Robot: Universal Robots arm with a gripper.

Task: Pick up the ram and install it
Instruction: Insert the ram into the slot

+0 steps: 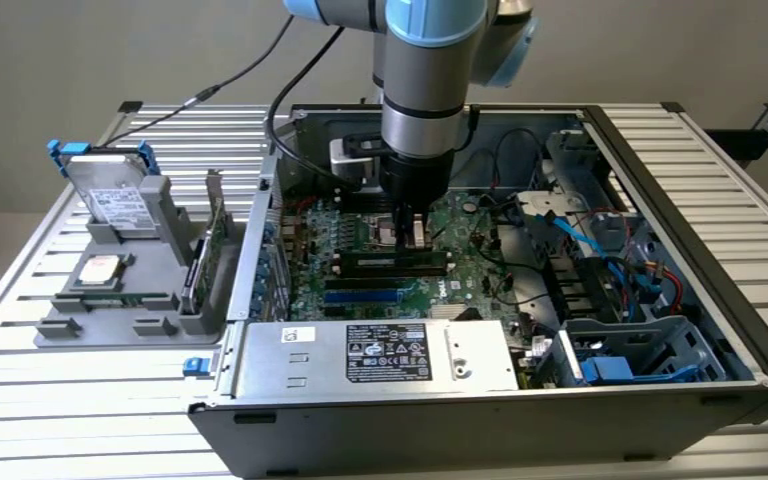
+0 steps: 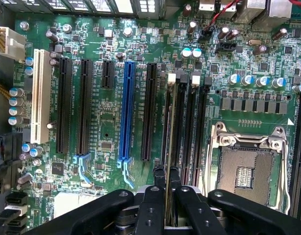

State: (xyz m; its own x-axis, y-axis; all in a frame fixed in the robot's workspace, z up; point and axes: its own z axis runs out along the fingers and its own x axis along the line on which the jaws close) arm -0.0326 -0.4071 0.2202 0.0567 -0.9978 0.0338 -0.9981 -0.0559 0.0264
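Observation:
In the exterior view my gripper [image 1: 410, 238] reaches straight down into the open computer case [image 1: 704, 300], over the motherboard [image 1: 471, 285]. It is shut on the ram [image 1: 391, 263], a long dark stick lying level just above the board. From the wrist camera the ram [image 2: 170, 147] is seen edge-on as a thin strip. It runs along a black memory slot [image 2: 182, 127] with white latches, beside the CPU socket [image 2: 246, 169]. My black fingers [image 2: 150, 208] clamp the strip from both sides, the gripper [image 2: 167, 198] centred on it. I cannot tell whether the ram touches the slot.
A silver power supply [image 1: 384, 355] fills the case's near side. Cables and a drive cage [image 1: 624, 350] crowd the exterior view's right. A grey fixture [image 1: 117, 290] outside the case holds a hard drive [image 1: 115, 195]. Black and blue expansion slots [image 2: 126, 110] lie beside the memory slots.

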